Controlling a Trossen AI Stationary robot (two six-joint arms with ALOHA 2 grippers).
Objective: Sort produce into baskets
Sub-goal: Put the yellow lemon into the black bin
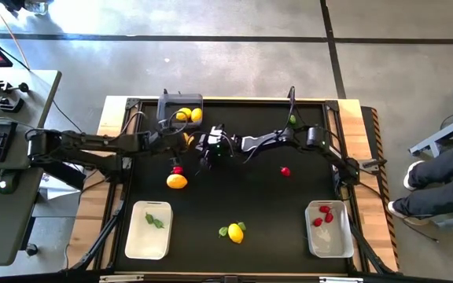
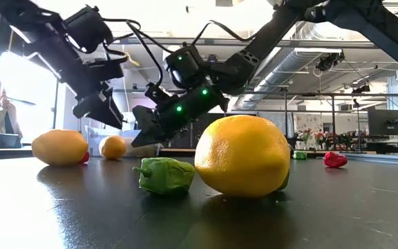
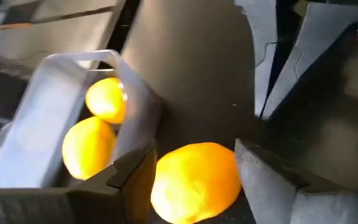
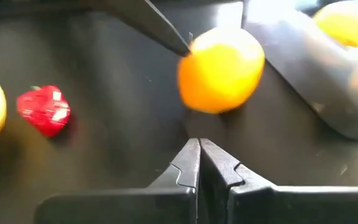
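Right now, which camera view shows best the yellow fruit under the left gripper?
The left wrist view: the yellow fruit fills the space between the left gripper's fingers. The right wrist view shows it whole but blurred; in the high view it is tiny; in the low view, small.

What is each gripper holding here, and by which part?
The left gripper holds nothing: it is open above a yellow fruit, beside the dark grey basket. The right gripper is shut on nothing.
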